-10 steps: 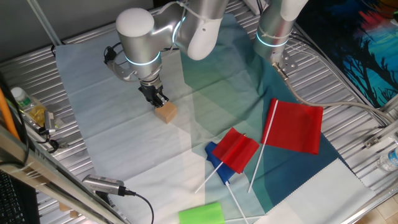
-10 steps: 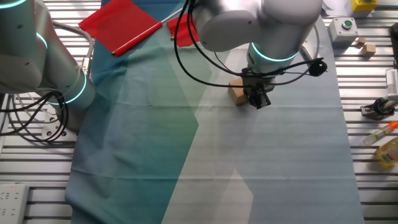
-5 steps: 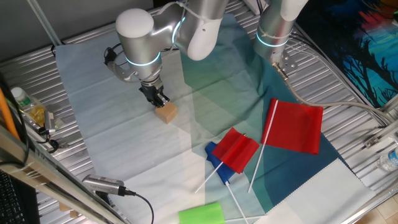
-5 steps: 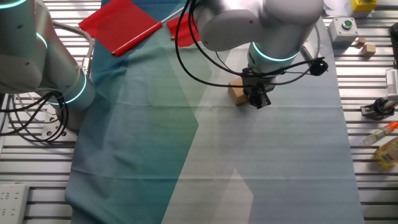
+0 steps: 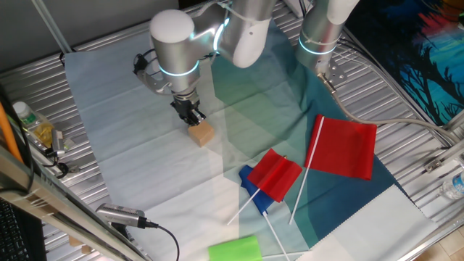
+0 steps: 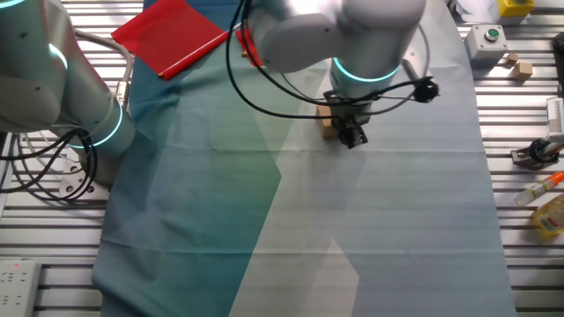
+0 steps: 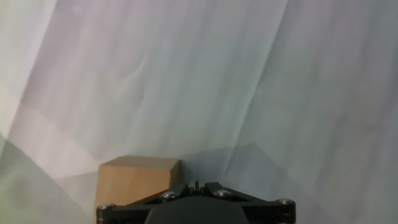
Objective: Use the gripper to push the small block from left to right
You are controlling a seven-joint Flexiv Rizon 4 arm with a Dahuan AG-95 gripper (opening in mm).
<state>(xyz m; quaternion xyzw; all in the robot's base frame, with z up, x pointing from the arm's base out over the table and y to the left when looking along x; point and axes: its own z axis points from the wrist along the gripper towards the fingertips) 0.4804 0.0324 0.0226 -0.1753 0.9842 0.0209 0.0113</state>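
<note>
The small block (image 5: 202, 133) is a light-brown wooden cube on the pale cloth, near the seam with the green cloth. My gripper (image 5: 192, 116) is a black two-fingered tip below the cyan ring. It is shut and empty, and its tip rests against the block's upper-left side. In the other fixed view the gripper (image 6: 352, 136) stands just right of the block (image 6: 328, 129) and partly hides it. In the hand view the block (image 7: 137, 182) lies at the lower left, touching the closed gripper (image 7: 196, 185).
Two red flags (image 5: 346, 147) (image 5: 277, 174) on white sticks lie right of the block on the teal cloth. A bright green flag (image 5: 233, 249) lies at the front edge. A second silver arm (image 5: 319, 32) stands at the back right. Bottles (image 5: 32, 125) and cables sit at the left edge.
My gripper has moved to the right and slightly toward the front, and the block has slid along with it toward the green cloth.
</note>
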